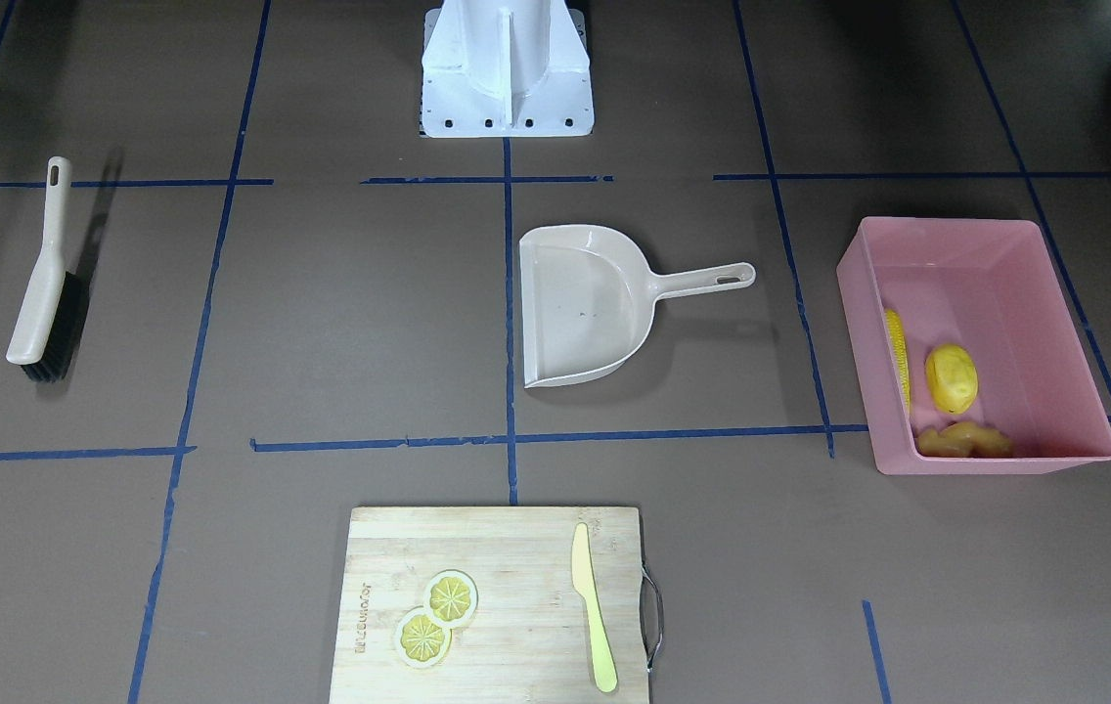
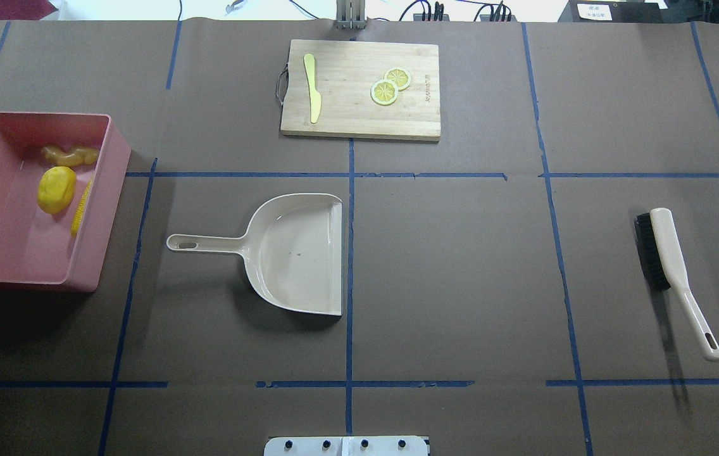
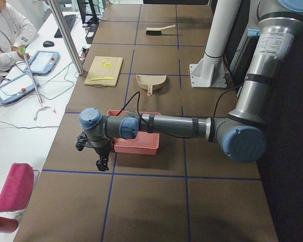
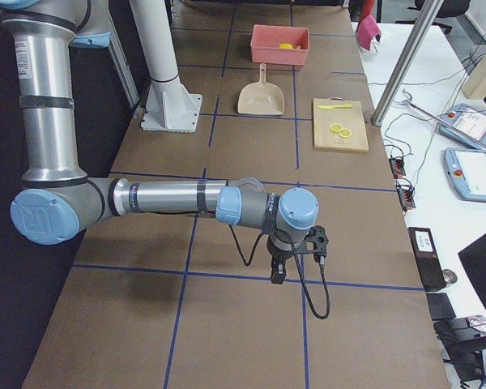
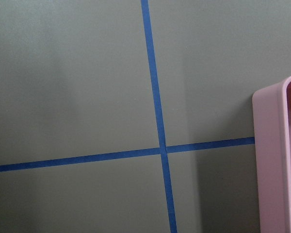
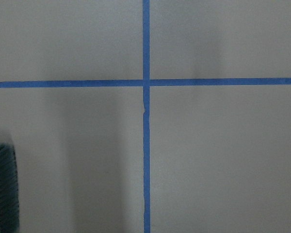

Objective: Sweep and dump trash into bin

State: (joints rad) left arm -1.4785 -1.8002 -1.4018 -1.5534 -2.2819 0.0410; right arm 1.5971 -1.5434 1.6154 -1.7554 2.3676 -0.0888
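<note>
The pink bin (image 2: 101,209) stands at the table's left end in the overhead view. Inside it lie the corn cob (image 2: 81,208), the rounded yellow lump (image 2: 56,189) and the tan-orange ginger piece (image 2: 69,154). They also show in the front view: corn cob (image 1: 898,357), lump (image 1: 951,378), ginger piece (image 1: 964,442). My left gripper (image 3: 98,159) shows only in the exterior left view, beyond the bin's outer end; I cannot tell whether it is open. My right gripper (image 4: 277,271) shows only in the exterior right view, past the brush; I cannot tell its state. The bin's corner (image 5: 281,155) shows in the left wrist view.
A beige dustpan (image 2: 296,253) lies empty at the table's middle, handle toward the bin. A beige brush (image 2: 666,253) lies at the right end; its bristles (image 6: 2,189) show in the right wrist view. A cutting board (image 2: 359,123) holds two lemon slices (image 2: 390,86) and a knife (image 2: 312,95).
</note>
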